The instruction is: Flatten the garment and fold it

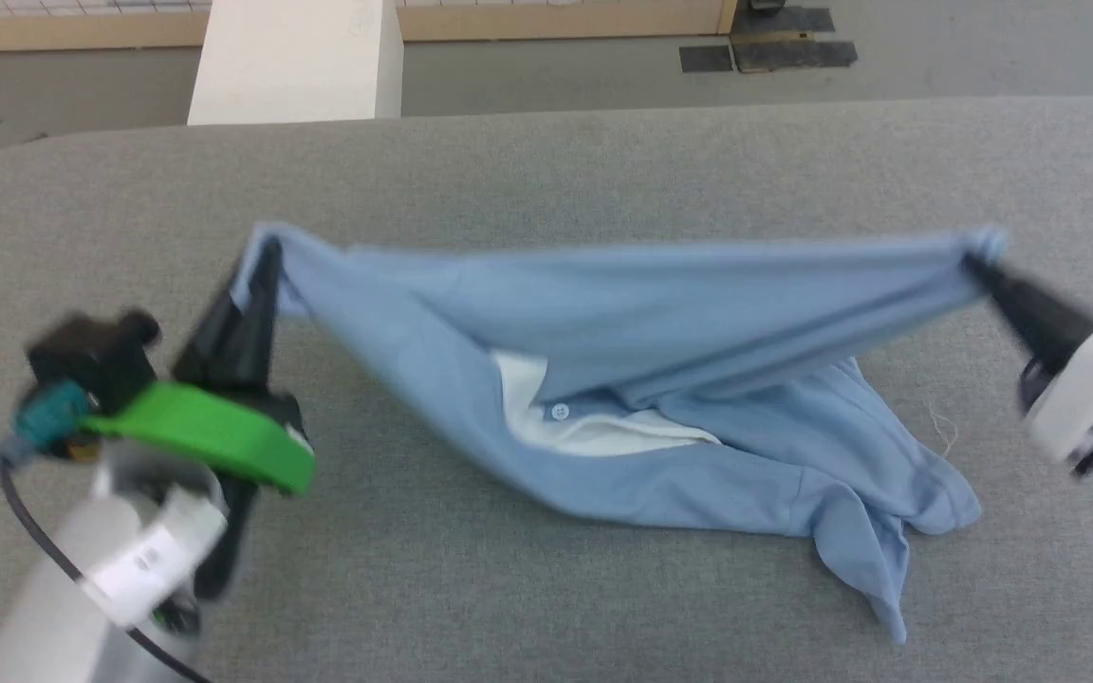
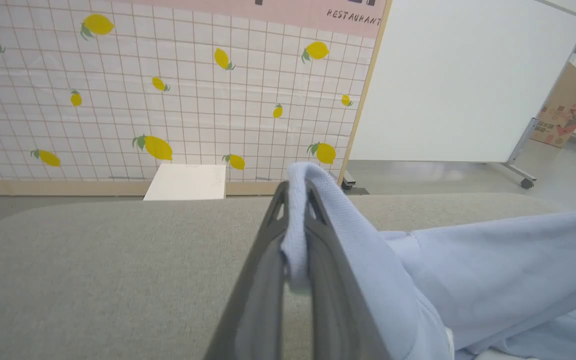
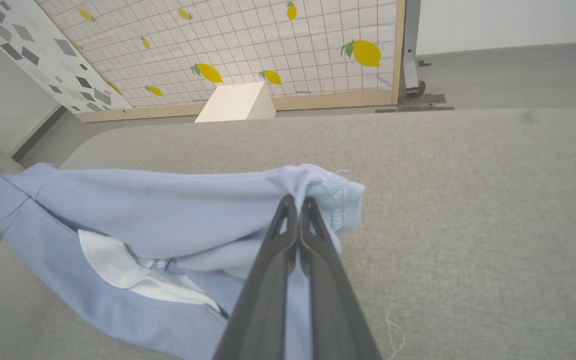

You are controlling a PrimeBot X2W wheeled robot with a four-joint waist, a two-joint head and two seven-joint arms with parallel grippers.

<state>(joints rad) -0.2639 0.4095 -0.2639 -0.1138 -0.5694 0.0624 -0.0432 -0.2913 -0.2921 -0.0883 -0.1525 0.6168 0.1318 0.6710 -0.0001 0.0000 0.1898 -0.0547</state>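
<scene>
The garment (image 1: 660,313) is a light blue shirt with a white neck panel and a small button. It hangs stretched between my two grippers above the grey table (image 1: 546,161), and its lower part sags onto the cloth at centre right. My left gripper (image 1: 267,251) is shut on one corner at the left. In the left wrist view that gripper (image 2: 295,187) pinches a fold of the garment (image 2: 493,265). My right gripper (image 1: 973,266) is shut on the opposite corner at the right. The right wrist view shows this gripper (image 3: 295,202) clamped on the garment (image 3: 168,210).
A white box (image 1: 295,62) stands on the floor beyond the table's far edge. Behind it is a tiled wall with lemon prints (image 2: 168,100) and a white panel on wheels (image 2: 468,80). A loose white thread (image 1: 940,422) lies on the table by the garment.
</scene>
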